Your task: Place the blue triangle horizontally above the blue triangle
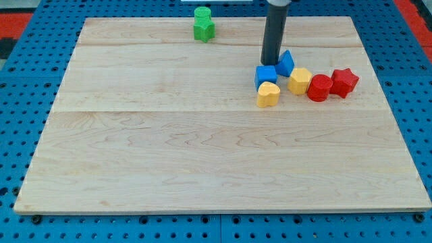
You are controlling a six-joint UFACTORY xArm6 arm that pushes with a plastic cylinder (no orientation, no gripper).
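My tip [271, 62] stands at the view's upper right of centre, just above a blue cube [265, 75] and just left of a blue triangle-like block [286, 63]; it looks to be touching or nearly touching both. A yellow heart [268, 95] lies right below the blue cube. A yellow hexagon [300, 81] sits to the right of the cube, below the blue triangle-like block. A red round block [319, 88] and a red star [344, 82] follow to the right, close together.
Two green blocks lie at the board's top edge left of centre: a small one [202, 12] and a green star [204, 29] just below it. The wooden board [135, 148] rests on a blue pegboard surface [20, 81].
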